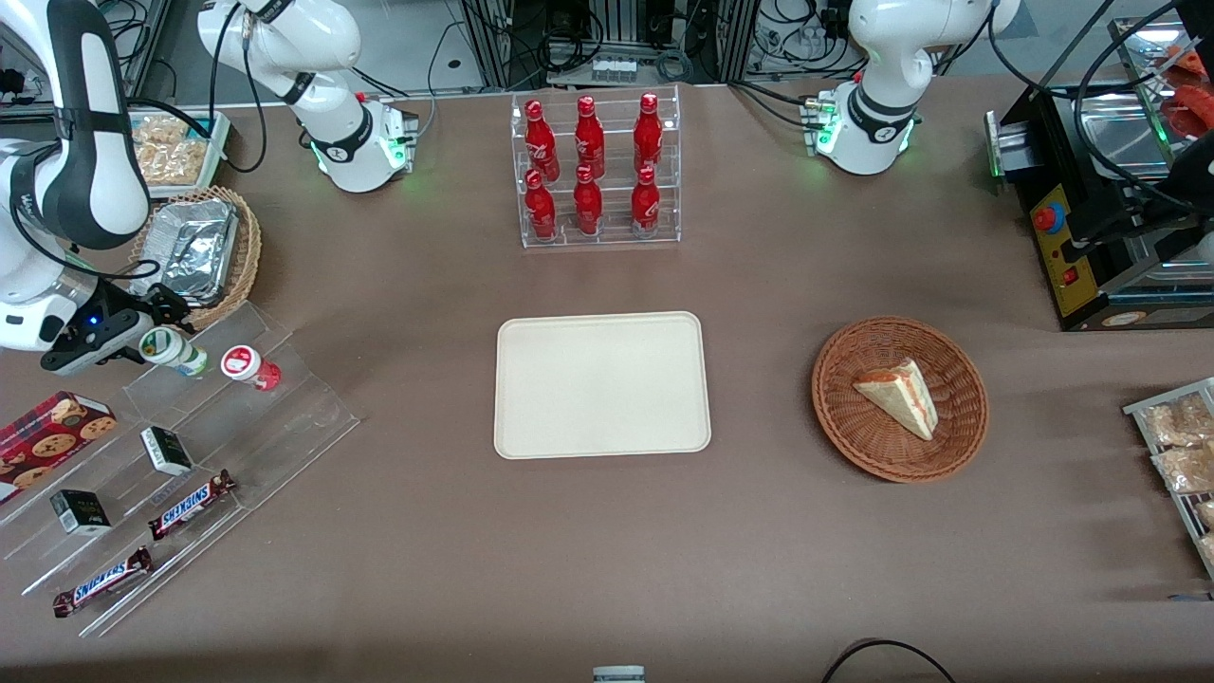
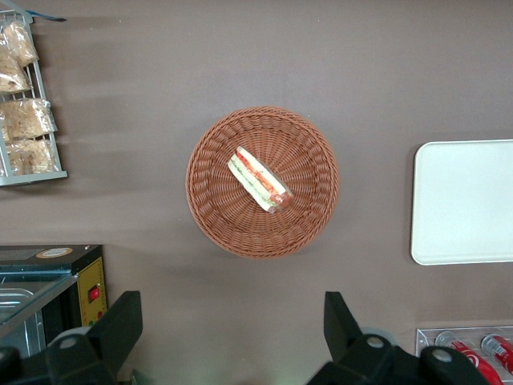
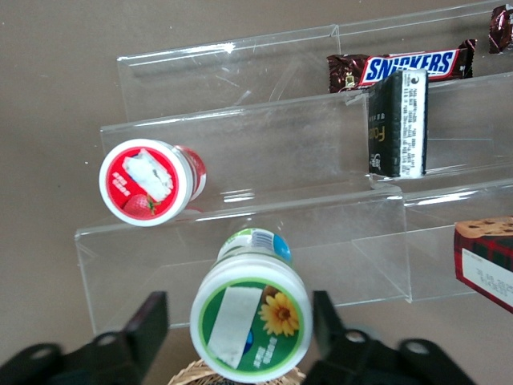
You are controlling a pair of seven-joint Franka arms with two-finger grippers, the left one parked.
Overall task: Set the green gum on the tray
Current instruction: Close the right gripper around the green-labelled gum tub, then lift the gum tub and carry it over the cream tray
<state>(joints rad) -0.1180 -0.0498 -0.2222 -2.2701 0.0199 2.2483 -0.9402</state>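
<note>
The green gum [image 1: 175, 350] is a white-lidded canister with a green label, lying tilted on the top step of a clear acrylic stand [image 1: 285, 417] at the working arm's end of the table. In the right wrist view its green lid with a yellow flower [image 3: 250, 326] faces the camera. My gripper [image 1: 159, 341] is open, with one finger [image 3: 149, 319] on each side of the canister [image 3: 240, 317]; one finger is clearly apart from it and the other is almost touching. The cream tray [image 1: 602, 384] lies empty at the table's middle and also shows in the left wrist view [image 2: 465, 200].
A red-labelled canister [image 1: 248, 366] lies beside the green gum [image 3: 148, 182]. Snickers bars [image 1: 190, 505], black boxes [image 1: 166, 451] and a cookie box [image 1: 52, 432] sit on the stand. A wicker basket with a foil tray [image 1: 194, 251], a cola rack [image 1: 597, 171] and a sandwich basket [image 1: 899, 398] stand around.
</note>
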